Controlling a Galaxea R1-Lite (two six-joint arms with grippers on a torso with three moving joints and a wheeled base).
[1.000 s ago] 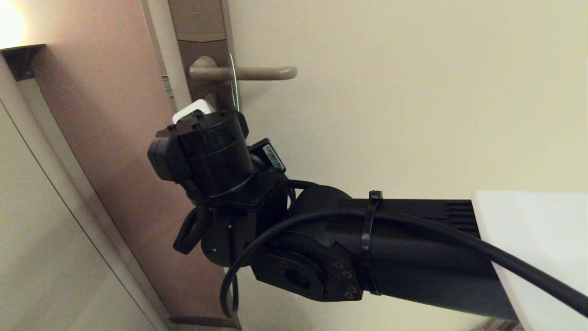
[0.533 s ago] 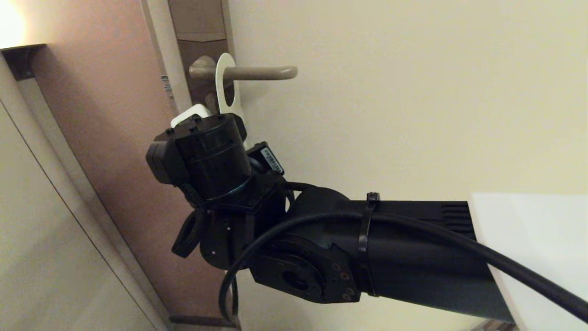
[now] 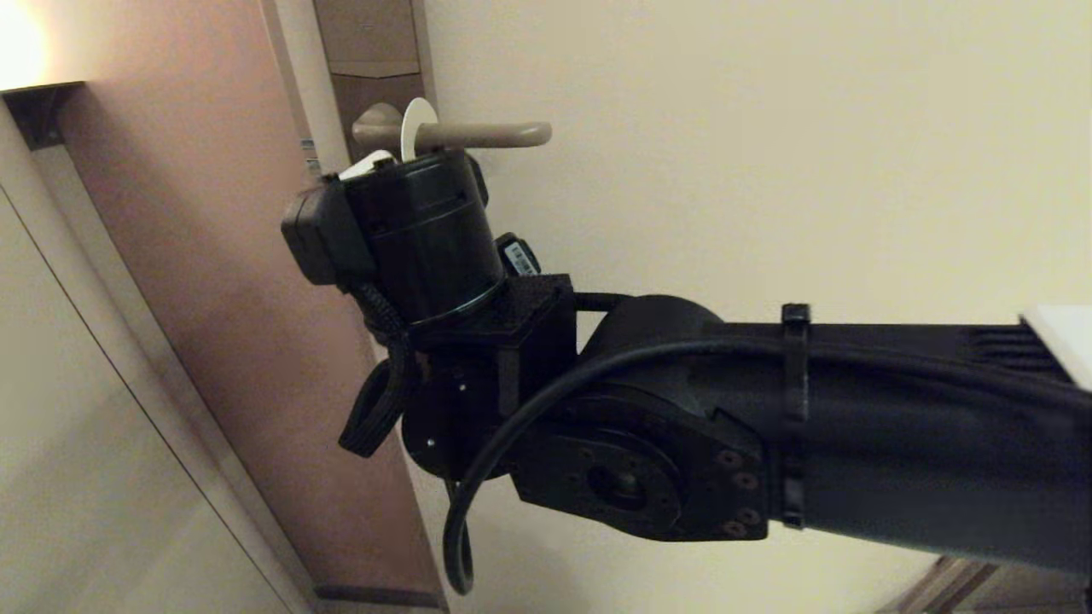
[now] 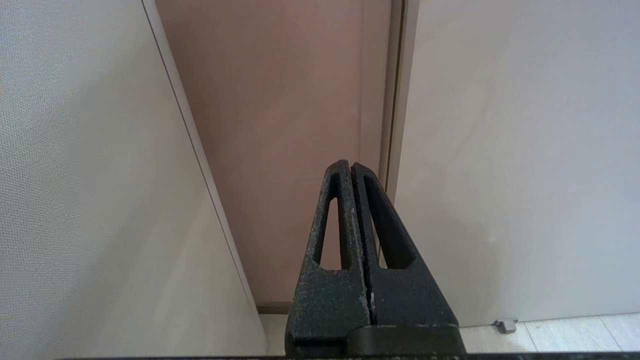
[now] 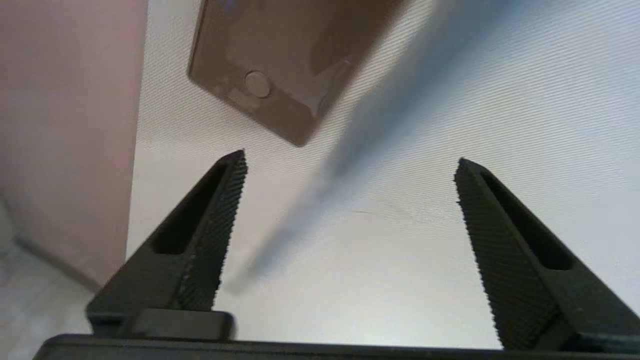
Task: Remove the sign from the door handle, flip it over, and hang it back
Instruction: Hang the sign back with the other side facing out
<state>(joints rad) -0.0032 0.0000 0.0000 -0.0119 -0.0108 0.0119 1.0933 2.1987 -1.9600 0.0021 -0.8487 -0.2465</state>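
The sign (image 3: 418, 117) hangs on the door handle (image 3: 490, 134); only its white rounded top shows above my right wrist (image 3: 426, 230), which hides the rest. In the right wrist view the sign (image 5: 360, 130) is a blurred grey-blue streak, seen edge-on and slanting down between the jaws, which do not touch it. My right gripper (image 5: 351, 157) is open wide just below the handle. The lock plate (image 5: 280, 65) lies beyond its fingertips. My left gripper (image 4: 350, 165) is shut and empty, parked low and pointing level at the pinkish panel by the door frame.
The cream door (image 3: 768, 170) fills the right side. A pinkish wall panel (image 3: 213, 256) and the door frame (image 3: 294, 102) lie to the left. A lamp glows at the top left (image 3: 17, 43). A small door stop (image 4: 505, 326) sits on the floor.
My right gripper has opened and let go of the sign, which swung on the handle from edge-on to showing its white face. The right wrist then rose toward the handle, covering most of the sign.
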